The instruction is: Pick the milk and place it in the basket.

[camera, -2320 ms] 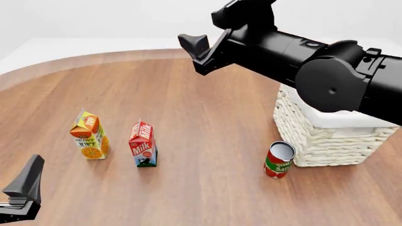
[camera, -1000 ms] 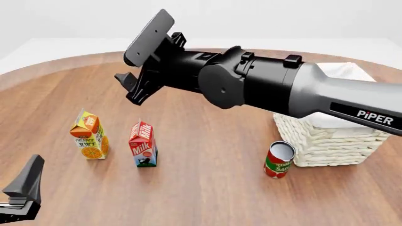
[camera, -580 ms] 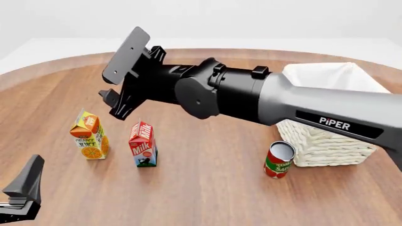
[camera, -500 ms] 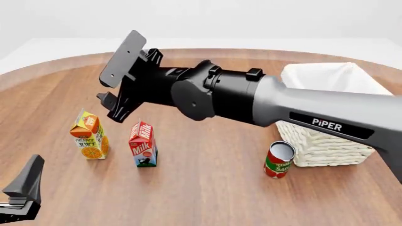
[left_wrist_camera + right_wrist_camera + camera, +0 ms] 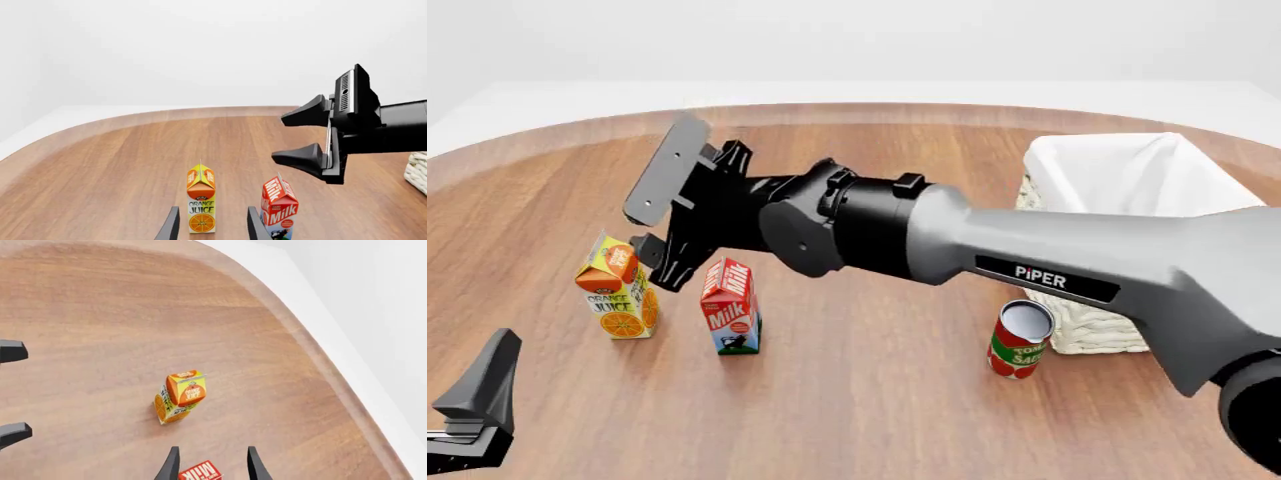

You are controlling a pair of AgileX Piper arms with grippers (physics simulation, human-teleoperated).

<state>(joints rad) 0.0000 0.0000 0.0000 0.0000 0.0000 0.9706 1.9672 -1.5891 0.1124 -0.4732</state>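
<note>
Red and upright, the milk [image 5: 730, 318] stands on the wooden table [image 5: 868, 400], well apart from the basket [image 5: 1121, 200] at the right. Just to its left stands the juice [image 5: 618, 288], close enough to matter when gripping. The right hand [image 5: 657, 262] hangs released just above and a little beyond the milk, holding nothing; in the right wrist view its fingers [image 5: 171, 466] bracket the milk's top, which suggests it is being lined up for a grasp from above. Its spread looks wide enough to take the carton without brushing the juice. The left hand [image 5: 474, 410] rests low at the near left edge, fingers apart and idle, out of the way. A can [image 5: 1018, 339] stands touching or just beside the basket.
</note>
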